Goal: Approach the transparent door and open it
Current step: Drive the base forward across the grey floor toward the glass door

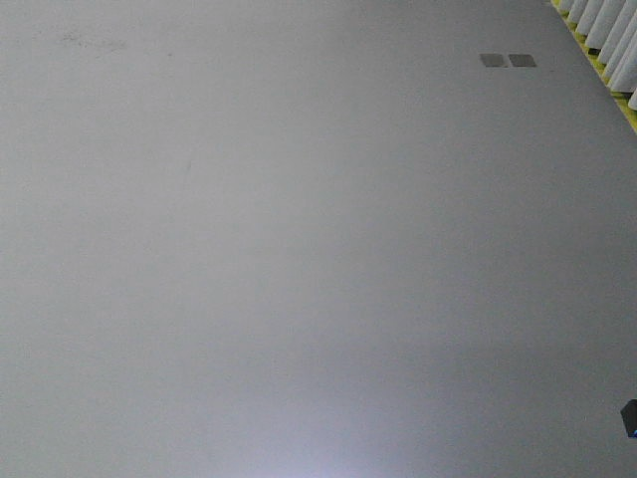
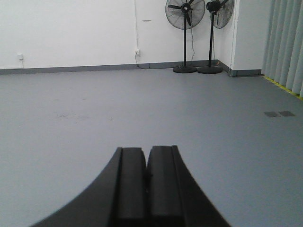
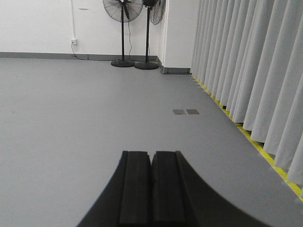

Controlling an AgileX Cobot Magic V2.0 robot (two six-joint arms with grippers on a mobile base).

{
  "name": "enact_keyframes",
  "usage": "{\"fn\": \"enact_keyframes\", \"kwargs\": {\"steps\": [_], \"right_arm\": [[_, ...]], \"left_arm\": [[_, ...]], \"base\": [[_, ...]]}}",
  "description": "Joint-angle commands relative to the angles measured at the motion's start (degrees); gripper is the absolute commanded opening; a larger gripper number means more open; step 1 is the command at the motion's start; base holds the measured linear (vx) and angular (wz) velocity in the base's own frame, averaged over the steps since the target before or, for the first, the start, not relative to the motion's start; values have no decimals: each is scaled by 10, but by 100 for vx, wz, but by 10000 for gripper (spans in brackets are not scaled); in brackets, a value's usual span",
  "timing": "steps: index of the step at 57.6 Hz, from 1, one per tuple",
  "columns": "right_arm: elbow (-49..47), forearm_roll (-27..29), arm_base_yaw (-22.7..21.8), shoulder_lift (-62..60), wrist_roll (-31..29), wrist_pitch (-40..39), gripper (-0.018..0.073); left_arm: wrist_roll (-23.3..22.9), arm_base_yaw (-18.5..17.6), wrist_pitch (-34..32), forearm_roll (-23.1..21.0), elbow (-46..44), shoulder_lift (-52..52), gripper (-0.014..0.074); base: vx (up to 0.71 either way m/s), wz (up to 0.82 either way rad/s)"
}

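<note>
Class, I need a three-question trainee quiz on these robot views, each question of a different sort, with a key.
1. True or false: the left claw is shut and holds nothing.
2. How many black pedestal fans stand by the white wall?
3. Multiple choice: the transparent door shows in A the front view, B a wrist view, C no view.
Key: 1 true; 2 two; 3 C.

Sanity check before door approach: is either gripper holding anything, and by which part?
Nothing held. Left gripper and right gripper are both shut, jaws pressed together with nothing between them.
</note>
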Motion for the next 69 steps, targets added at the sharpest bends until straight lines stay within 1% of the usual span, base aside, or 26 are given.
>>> {"fn": "enact_keyframes", "kwargs": {"steps": [1,44,69], "right_arm": [[3,-2,-2,-9,-4,-48,-8],[3,-2,-2,-9,-4,-48,-8],[3,-2,-2,-9,-4,-48,-8]], "left_arm": [[-7,0,-47,-4,9,-9,-6],[-7,0,-47,-4,9,-9,-6],[-7,0,-47,-4,9,-9,-6]], "base": [[0,0],[1,0],[13,3]]}}
